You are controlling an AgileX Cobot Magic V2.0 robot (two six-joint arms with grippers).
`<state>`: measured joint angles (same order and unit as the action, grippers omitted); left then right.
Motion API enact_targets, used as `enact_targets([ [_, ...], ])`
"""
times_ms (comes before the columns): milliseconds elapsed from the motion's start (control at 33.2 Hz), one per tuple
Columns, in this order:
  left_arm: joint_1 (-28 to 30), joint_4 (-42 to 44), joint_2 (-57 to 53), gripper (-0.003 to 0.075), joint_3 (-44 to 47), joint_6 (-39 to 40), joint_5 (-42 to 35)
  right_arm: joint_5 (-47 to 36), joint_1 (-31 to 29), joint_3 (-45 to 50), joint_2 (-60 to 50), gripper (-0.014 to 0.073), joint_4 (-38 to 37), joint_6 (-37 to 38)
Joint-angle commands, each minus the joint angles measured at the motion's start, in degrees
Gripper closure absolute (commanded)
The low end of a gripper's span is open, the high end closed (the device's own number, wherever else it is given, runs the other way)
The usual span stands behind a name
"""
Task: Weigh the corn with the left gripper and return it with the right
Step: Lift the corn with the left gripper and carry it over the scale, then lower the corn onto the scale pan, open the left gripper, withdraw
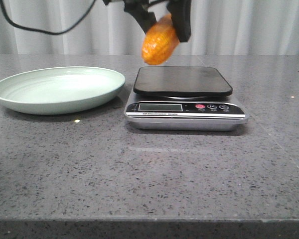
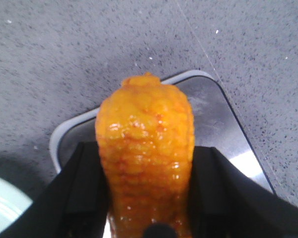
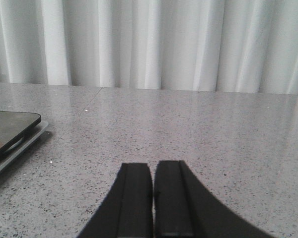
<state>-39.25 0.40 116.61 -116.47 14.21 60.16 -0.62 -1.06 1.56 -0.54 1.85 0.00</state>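
Note:
My left gripper (image 1: 162,27) is shut on the orange-yellow corn (image 1: 159,42) and holds it in the air above the back left part of the scale's black platform (image 1: 183,80). In the left wrist view the corn (image 2: 145,148) sits between the two black fingers (image 2: 84,188), tapered end pointing away, with the scale (image 2: 213,114) below it. My right gripper (image 3: 153,168) is shut and empty, low over the bare table to the right of the scale (image 3: 10,131); it does not show in the front view.
A pale green plate (image 1: 20,102) lies empty on the table to the left of the scale. The scale's display and buttons (image 1: 199,107) face the front. A white curtain (image 1: 249,25) hangs behind the table. A black cable (image 1: 50,31) hangs at top left.

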Motion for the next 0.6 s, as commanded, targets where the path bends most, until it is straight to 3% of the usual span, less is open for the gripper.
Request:
enact_targets([
  [0, -0.41, 0.02, -1.59, 0.0549, -2.77, 1.24, -0.54, -5.13, -0.14, -0.38, -1.12, 0.0403, -0.1, -0.64],
  [181, -0.41, -1.0, 0.17, 0.048, -2.77, 1.6, 0.62, -5.13, -0.14, -0.38, -1.12, 0.0403, -0.1, -0.64],
  [452, -0.41, -3.42, 0.83, 0.0169, -3.29, 2.78, 1.65, -5.13, -0.14, -0.38, -1.12, 0.0403, -0.1, -0.64],
  [573, -0.41, -3.95, 0.83, 0.012, -4.42, 4.07, 2.0, -5.13, -0.14, -0.38, -1.12, 0.0403, -0.1, -0.64],
])
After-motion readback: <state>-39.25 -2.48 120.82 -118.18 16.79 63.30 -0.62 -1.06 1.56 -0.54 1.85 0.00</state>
